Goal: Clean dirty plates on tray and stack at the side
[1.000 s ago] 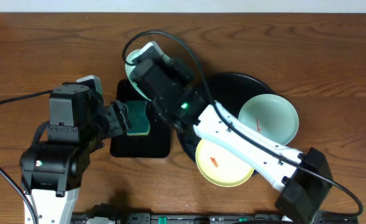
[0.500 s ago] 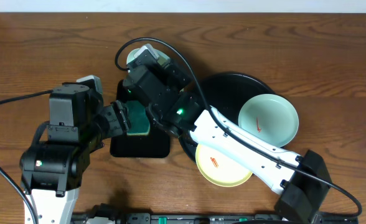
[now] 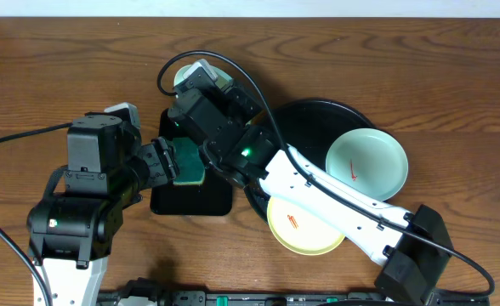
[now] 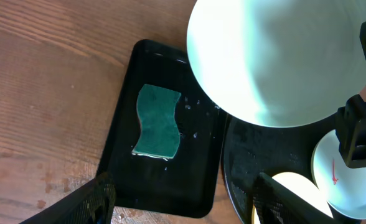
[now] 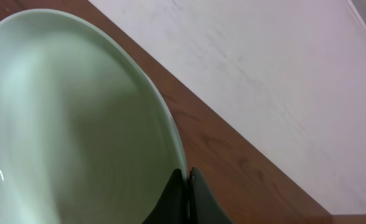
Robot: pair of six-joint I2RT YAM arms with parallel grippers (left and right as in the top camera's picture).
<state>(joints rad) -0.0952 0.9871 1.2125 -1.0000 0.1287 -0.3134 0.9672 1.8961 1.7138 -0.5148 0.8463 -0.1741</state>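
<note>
**A:** As we come in from the near edge of the worktop (image 3: 63,68), the yellow plate (image 3: 305,223) is first up. It has red streaks on it and sits over the near rim of the tray (image 3: 309,123).

**B:** Just past it is the mint plate (image 3: 366,161), with one red mark inside, riding the tray's right rim. I'd say both are waiting for a wipe.

**A:** Further in, the left hand (image 4: 186,190) is spread wide and empty. It hovers over the sponge (image 4: 159,121), which lies flat in the small tray (image 4: 124,168).

**B:** Farthest out, the right hand (image 5: 186,177) is pressed together on the rim of the pale plate (image 5: 77,124). It looks lifted, out beyond the small tray. I see no streaks on the face that shows.

**A:** How do you reckon these plates handle?

**B:** Light, I'd judge, and stiff plastic, so they won't flex in a pinch. They're glossy though, and there are droplets in the small tray, so expect them wet and slick.

**A:** Where would you take hold?

**B:** The rim is the only real purchase. Put one finger inside and one under the lip, and bite deep rather than at the very edge. They're probably not fragile, but a shallow pinch could let one slide out.
</note>
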